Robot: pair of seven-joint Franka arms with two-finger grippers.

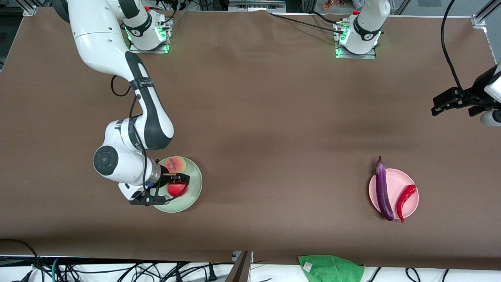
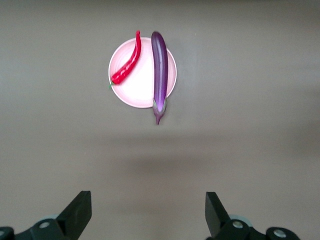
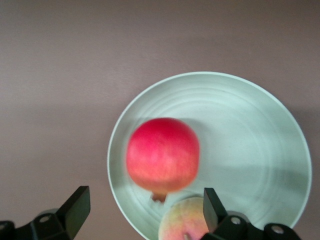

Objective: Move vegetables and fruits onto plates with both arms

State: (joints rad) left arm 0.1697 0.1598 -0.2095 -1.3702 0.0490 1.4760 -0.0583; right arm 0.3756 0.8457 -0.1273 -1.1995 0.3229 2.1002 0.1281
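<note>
The red pomegranate-like fruit [image 1: 177, 190] and the peach [image 1: 176, 163] lie on the mint green plate [image 1: 193, 176]. My right gripper [image 1: 181, 181] hovers over this plate, open and empty. In the right wrist view the fruit [image 3: 162, 154] looks blurred on the plate [image 3: 250, 135], the peach [image 3: 187, 222] sits beside it, and the gripper [image 3: 145, 215] stands wide open. The purple eggplant [image 1: 382, 190] and the red chili [image 1: 405, 197] lie on the pink plate [image 1: 393, 184]. My left gripper [image 1: 437, 105] is open and moving, high at its end of the table. It [image 2: 148, 212] looks toward the eggplant [image 2: 159, 70], chili [image 2: 127, 62] and pink plate [image 2: 145, 80].
A green cloth [image 1: 330, 268] hangs at the table edge nearest the front camera. Cables run below that edge. The brown table cover [image 1: 274, 137] lies bare between the two plates.
</note>
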